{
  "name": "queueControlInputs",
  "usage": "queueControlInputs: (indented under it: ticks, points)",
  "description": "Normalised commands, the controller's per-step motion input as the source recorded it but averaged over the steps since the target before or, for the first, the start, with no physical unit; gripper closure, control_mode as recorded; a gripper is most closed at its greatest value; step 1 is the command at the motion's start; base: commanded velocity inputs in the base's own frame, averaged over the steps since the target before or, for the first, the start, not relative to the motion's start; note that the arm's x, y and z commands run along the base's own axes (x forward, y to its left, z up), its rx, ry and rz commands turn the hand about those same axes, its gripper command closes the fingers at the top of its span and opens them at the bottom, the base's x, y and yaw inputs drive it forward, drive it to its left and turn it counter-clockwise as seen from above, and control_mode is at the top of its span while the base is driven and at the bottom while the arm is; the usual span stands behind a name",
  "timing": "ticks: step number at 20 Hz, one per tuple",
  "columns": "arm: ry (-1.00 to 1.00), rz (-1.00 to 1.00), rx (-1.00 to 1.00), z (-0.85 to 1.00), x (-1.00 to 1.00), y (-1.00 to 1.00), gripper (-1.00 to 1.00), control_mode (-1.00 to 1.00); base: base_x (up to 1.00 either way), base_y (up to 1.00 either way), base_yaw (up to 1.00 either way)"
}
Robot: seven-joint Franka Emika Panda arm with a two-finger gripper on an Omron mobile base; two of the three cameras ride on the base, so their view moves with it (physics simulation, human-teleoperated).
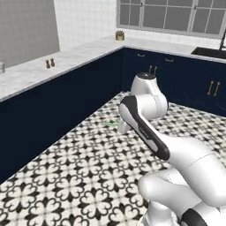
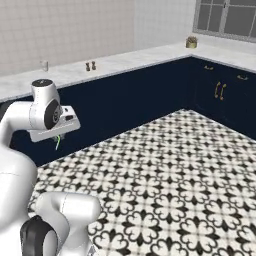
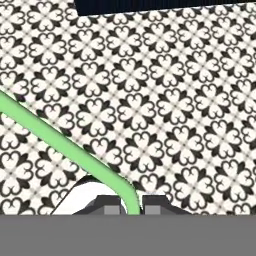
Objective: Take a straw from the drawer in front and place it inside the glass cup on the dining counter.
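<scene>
While glass cup (image 2: 44, 65) stands on dining counter (image 2: 115, 63), hand (image 3: 132, 206) clamped on straw (image 3: 65, 146) above patterned floor (image 3: 165, 115).

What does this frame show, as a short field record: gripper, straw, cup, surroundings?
gripper: shut on the straw, held above the patterned floor
straw: light green, clamped between the fingertips, sticking out to one side
glass cup: clear, upright on the dining counter, empty
shakers: two small brown ones on the same counter, apart from the cup
</scene>
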Motion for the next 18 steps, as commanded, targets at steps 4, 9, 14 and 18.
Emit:
queueControlInputs:
  ticks: [4, 9, 14, 18]
  points:
    - [0.00, 0.00, 0.00, 0.00, 0.00, 0.00, 1.00, 1.00, 0.00, 1.00, 0.09]
    - [0.00, 0.00, 0.00, 0.00, 0.00, 0.00, 1.00, 1.00, 0.10, 1.00, -0.06]
    - [0.00, 0.00, 0.00, 0.00, 0.00, 0.00, 1.00, 1.00, 0.19, 1.00, -0.20]
    - [0.00, 0.00, 0.00, 0.00, 0.00, 0.00, 1.00, 1.00, 0.18, 1.00, -0.25]
